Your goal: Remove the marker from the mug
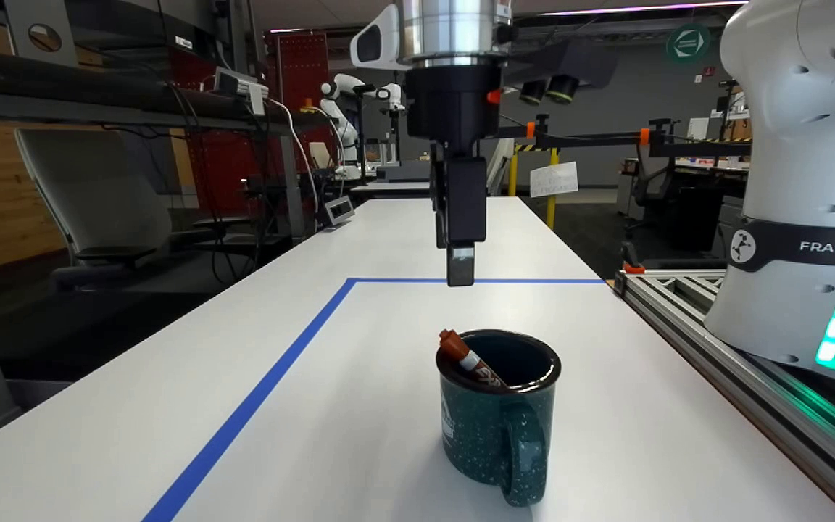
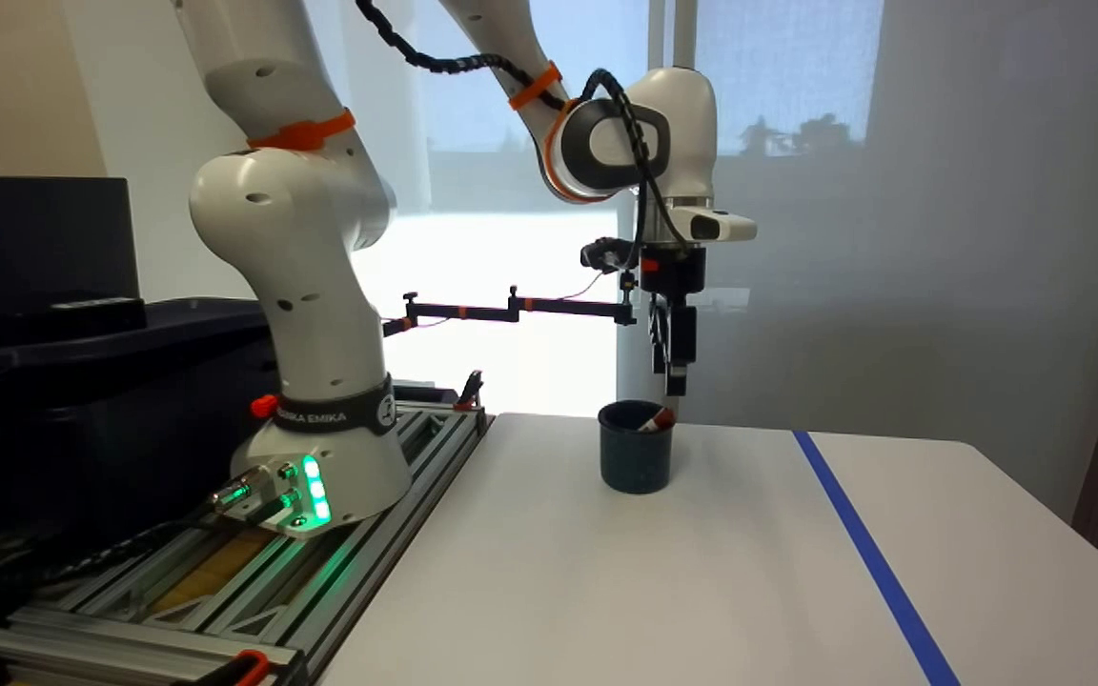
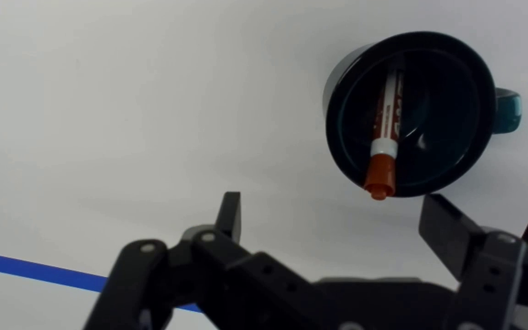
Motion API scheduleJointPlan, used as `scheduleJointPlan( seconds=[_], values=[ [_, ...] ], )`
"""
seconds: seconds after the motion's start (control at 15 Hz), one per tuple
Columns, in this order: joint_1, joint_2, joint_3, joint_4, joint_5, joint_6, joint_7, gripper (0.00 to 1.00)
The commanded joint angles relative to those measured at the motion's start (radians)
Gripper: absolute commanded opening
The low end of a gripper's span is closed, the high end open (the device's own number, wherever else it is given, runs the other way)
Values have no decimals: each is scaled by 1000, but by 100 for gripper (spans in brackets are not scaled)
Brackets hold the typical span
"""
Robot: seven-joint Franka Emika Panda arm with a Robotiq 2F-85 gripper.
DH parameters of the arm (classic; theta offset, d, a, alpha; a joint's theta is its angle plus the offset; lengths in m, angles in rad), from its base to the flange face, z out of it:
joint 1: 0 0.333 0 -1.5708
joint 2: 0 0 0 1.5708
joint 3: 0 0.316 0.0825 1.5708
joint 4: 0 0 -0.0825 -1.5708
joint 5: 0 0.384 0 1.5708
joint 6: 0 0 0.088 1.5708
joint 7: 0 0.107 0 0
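The dark teal speckled mug stands upright on the white table (image 1: 359,406); it shows in both exterior views (image 1: 472,435) (image 2: 635,467) and at the upper right of the wrist view (image 3: 487,96). The red-orange marker (image 1: 461,351) (image 2: 660,419) leans inside the mug. Its orange cap rests at the rim and sticks out slightly in the wrist view (image 3: 381,172); its lower end is in the dark inside. My gripper (image 1: 461,272) (image 2: 676,376) hangs above table and mug, pointing down. In the wrist view its two fingers are wide apart with nothing between them (image 3: 330,201).
A blue tape line (image 1: 280,370) (image 2: 864,534) runs along the table. The robot base (image 1: 809,304) (image 2: 330,457) stands on a metal rail frame (image 1: 678,290) at the table's edge. The mug's handle (image 1: 526,457) (image 3: 508,110) points away from the marker's cap.
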Motion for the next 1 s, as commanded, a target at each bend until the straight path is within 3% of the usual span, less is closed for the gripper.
scheduleJointPlan(
  seconds=[0.0, 0.73, 0.93],
  values=[
    [24, 40, -4, 1, 8, 53, -18, 100],
    [20, 93, 20, 0, -74, 104, 103, 100],
    [37, 109, 19, 0, -45, 109, 104, 100]
  ],
)
